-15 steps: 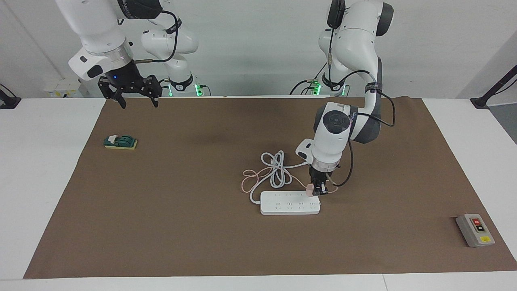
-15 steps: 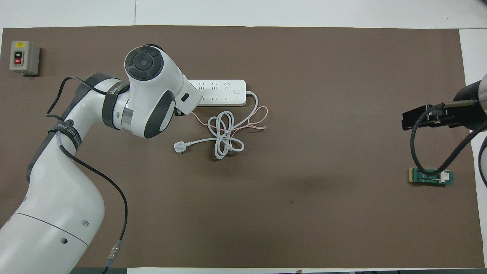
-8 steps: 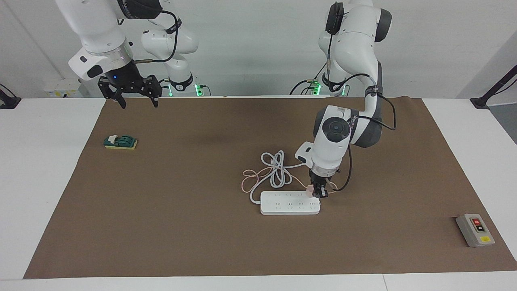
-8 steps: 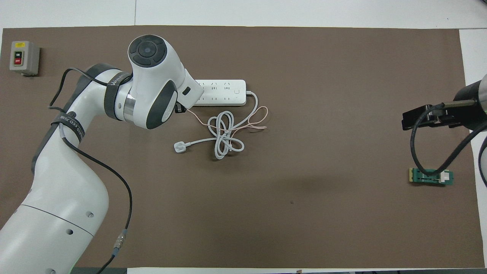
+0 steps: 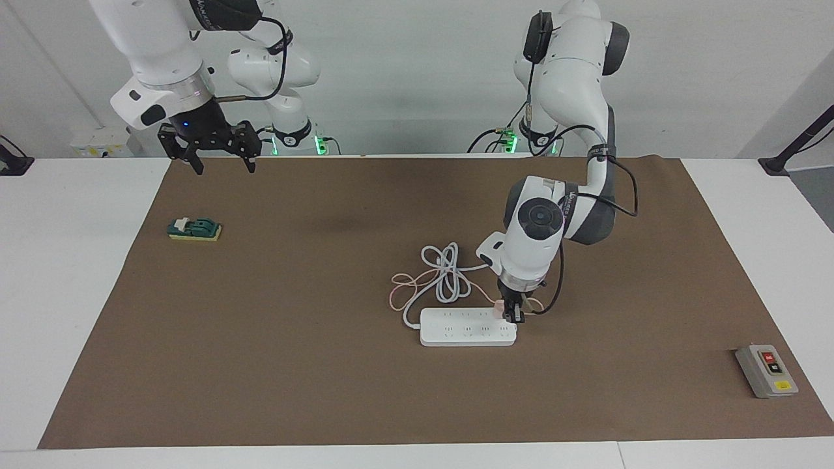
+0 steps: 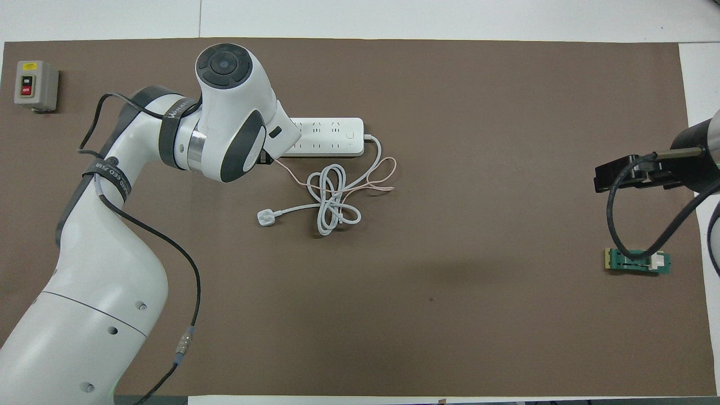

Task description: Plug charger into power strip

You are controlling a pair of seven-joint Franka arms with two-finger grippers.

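Charger (image 5: 499, 307) on power strip (image 5: 467, 326) (robot-side edge).

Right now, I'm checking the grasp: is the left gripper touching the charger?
Touching. The facing view shows the left gripper closed on the pink charger right at the power strip's end; the overhead view hides it under the wrist.

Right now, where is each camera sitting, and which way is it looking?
Facing view: high up across the table, looking back at the robots; both arms show in part, the left gripper holding the charger at the power strip, the right gripper waiting, open, above the mat's edge.
Overhead view: high above the robots' end, looking steeply down and forward; the left arm hides its gripper, and the right gripper pokes in.
Both share the power strip, grey button box and green block.
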